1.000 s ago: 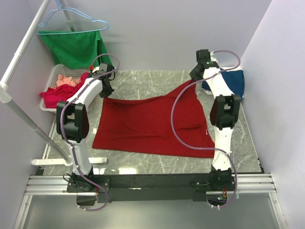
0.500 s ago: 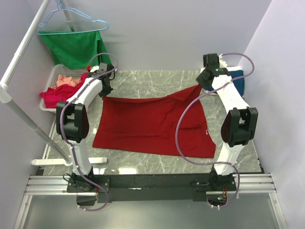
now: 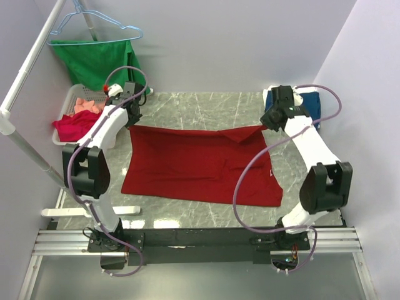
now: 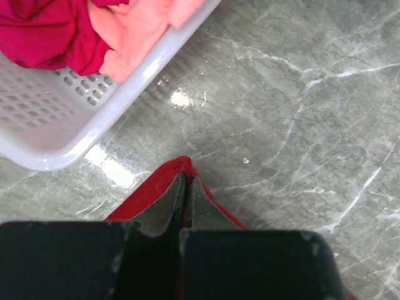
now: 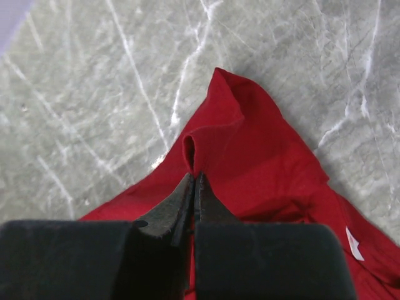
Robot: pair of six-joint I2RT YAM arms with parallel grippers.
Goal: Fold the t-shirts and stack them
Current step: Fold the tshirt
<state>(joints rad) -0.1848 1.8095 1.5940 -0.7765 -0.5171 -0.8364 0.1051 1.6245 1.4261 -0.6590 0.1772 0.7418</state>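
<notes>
A large deep-red t-shirt (image 3: pixel 200 165) lies spread on the grey marble table. Its far edge is pulled taut between my two grippers. My left gripper (image 3: pixel 130 125) is shut on the far left corner; the left wrist view shows red cloth (image 4: pixel 156 187) pinched between the closed fingertips of the left gripper (image 4: pixel 186 178). My right gripper (image 3: pixel 265 127) is shut on the far right corner, and the right gripper (image 5: pixel 194 177) pinches a raised fold of the red shirt (image 5: pixel 250 162). A dark blue t-shirt (image 3: pixel 310 103) lies behind the right arm. Crimson (image 3: pixel 72 124) and salmon-pink (image 3: pixel 87 103) shirts sit in a basket.
The white plastic basket (image 4: pixel 75 119) stands at the table's far left, close to the left gripper. A green garment (image 3: pixel 100 62) hangs on a light-blue wire hanger (image 3: pixel 94 22) from a white rail (image 3: pixel 28 72). Walls close in on both sides.
The right arm has swung out to the right with its corner and the left gripper has shifted left. The shirt's far edge, slack before, now runs straight.
</notes>
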